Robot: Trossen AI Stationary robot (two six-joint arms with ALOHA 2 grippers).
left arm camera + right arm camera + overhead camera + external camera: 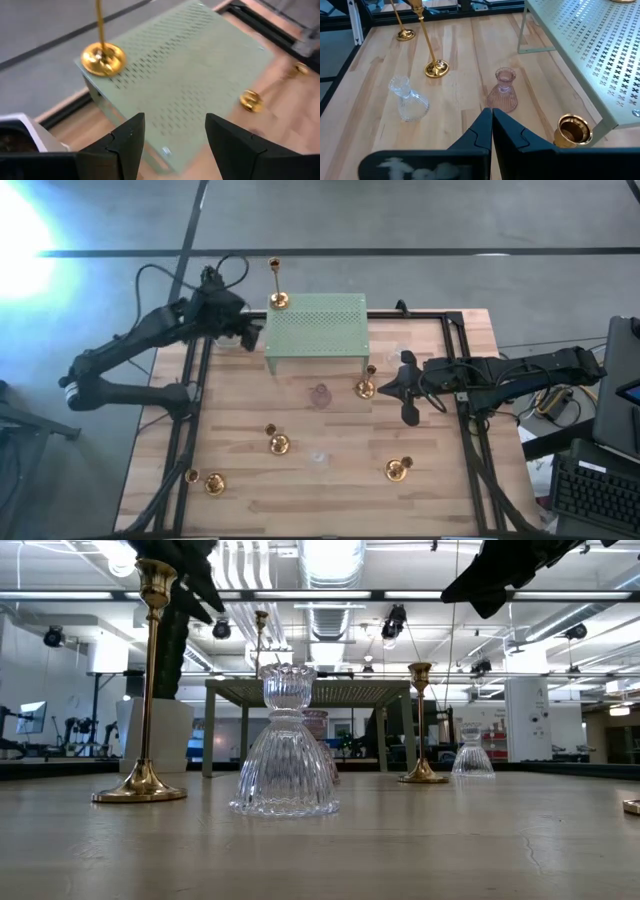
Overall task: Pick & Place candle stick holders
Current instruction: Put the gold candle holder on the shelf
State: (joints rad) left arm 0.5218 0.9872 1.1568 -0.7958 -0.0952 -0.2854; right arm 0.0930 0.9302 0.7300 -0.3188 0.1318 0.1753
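Observation:
A tall gold candle stick holder stands by its round base on the far left corner of the green perforated stand. My left gripper hovers open just left of the stand, touching nothing. Several other gold holders stand on the table. A pinkish glass holder and a clear glass one stand between them. My right gripper is shut and empty, raised right of the stand.
Black rails run along the table's left, right and far sides. A white pot stands close by my left gripper. The wood in front of the stand holds the scattered holders, with gaps between them.

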